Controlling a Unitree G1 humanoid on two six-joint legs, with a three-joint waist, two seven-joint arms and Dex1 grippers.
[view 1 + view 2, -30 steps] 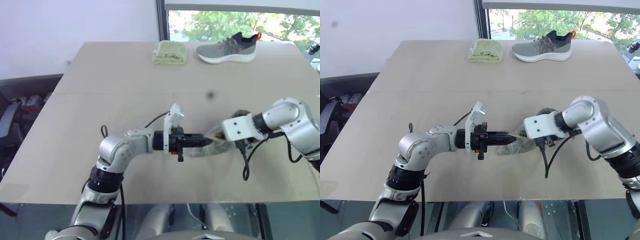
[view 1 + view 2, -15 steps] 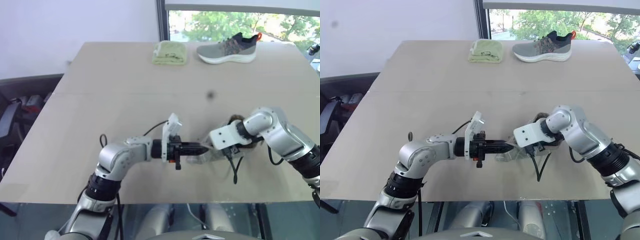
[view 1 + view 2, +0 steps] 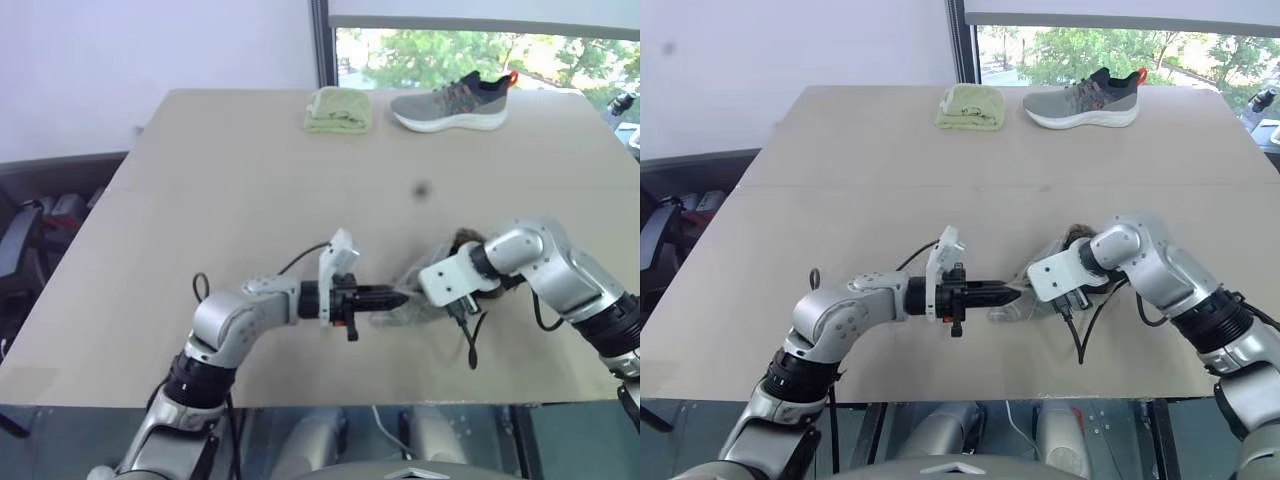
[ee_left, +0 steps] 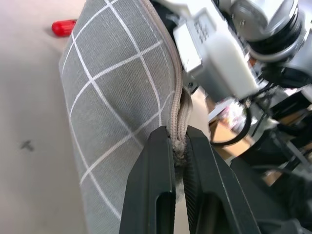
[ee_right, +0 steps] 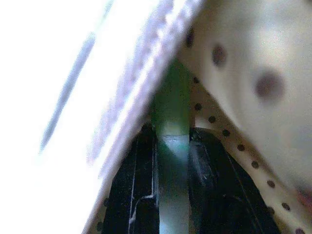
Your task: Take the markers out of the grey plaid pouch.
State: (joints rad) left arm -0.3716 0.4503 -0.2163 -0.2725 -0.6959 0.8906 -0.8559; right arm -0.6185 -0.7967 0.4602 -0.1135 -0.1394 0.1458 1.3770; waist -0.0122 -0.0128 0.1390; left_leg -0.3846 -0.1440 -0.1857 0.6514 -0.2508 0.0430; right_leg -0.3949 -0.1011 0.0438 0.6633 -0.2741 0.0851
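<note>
The grey plaid pouch (image 4: 117, 97) hangs low over the table's near middle between both hands (image 3: 408, 302). My left gripper (image 4: 179, 141) is shut on the pouch's zipper edge and holds it level from the left. My right gripper (image 5: 173, 141) reaches down into the pouch mouth, past the dotted lining (image 5: 234, 112). It is shut on the light green marker (image 5: 170, 97), which stands between its fingers. The tip of the red marker (image 4: 63, 28) lies on the table just beyond the pouch.
A grey sneaker (image 3: 450, 100) and a folded yellow-green cloth (image 3: 338, 108) lie at the table's far edge. The table (image 3: 200, 180) stretches wide and bare on the left. Its front edge runs close below both hands.
Both hands and the pouch have sunk toward the table and drifted slightly left. The right forearm has folded in, its gripper reaching deeper into the pouch mouth.
</note>
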